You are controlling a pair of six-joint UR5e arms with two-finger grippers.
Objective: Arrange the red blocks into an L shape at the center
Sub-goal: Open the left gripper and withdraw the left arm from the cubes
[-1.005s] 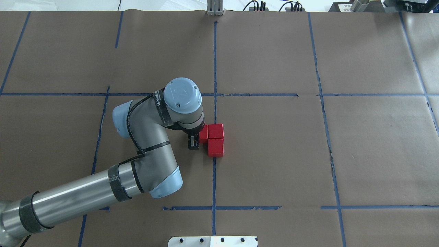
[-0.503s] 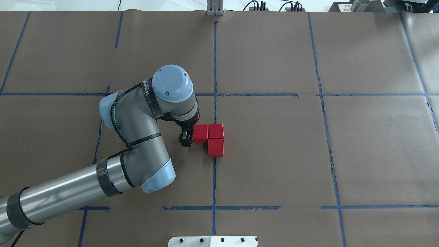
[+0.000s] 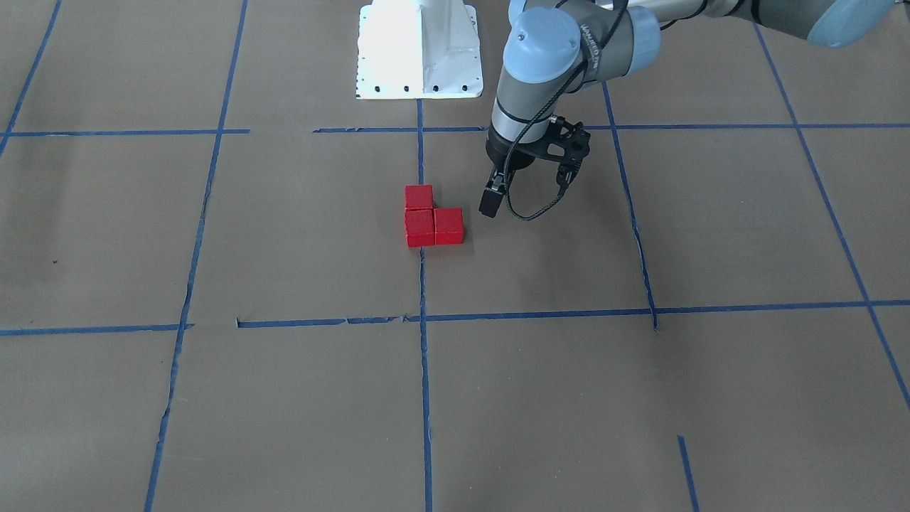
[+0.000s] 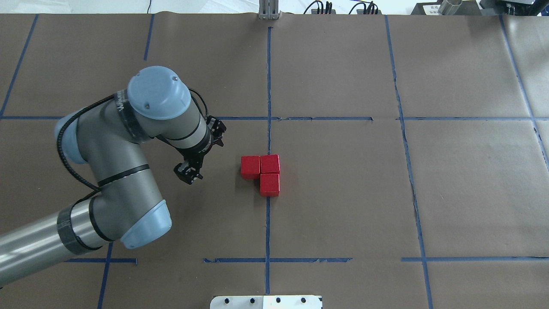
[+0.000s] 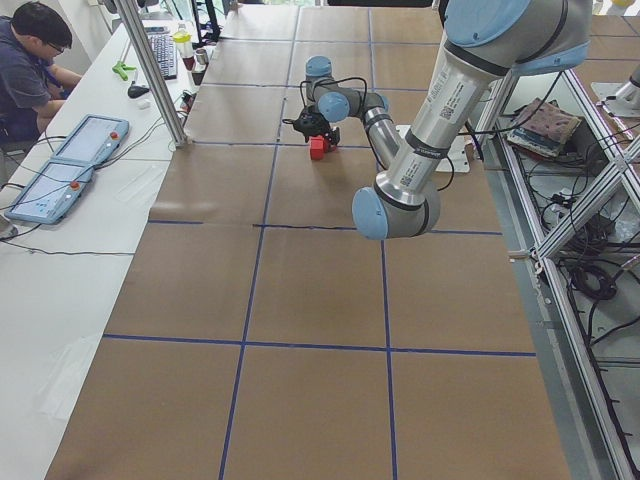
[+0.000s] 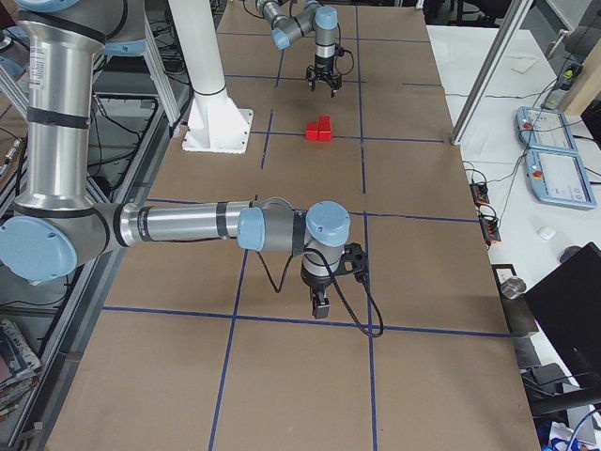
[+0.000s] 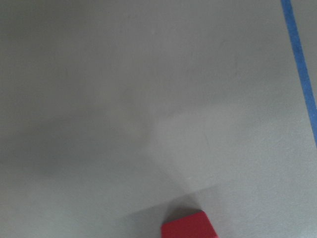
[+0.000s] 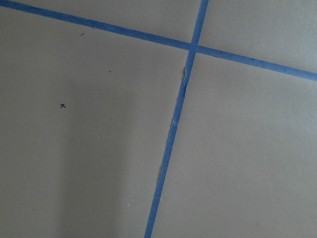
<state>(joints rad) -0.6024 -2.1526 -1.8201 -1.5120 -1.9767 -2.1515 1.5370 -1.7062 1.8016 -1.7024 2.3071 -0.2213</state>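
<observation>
Three red blocks [image 4: 269,164] lie touching in an L astride the blue tape line [image 4: 267,223] at the bench's center [image 4: 300,171], mid-frame overhead. The left arm [image 4: 111,171] hangs apart at their left, jaws open and empty, likely because the shape looks finished. I cannot tell how the right jaws stand.

Bright, even light; soft shadows.
Left wrist view hazy, perhaps unfocused, its red block [image 7: 188,228] soft-edged; fixed views sharp.
</observation>
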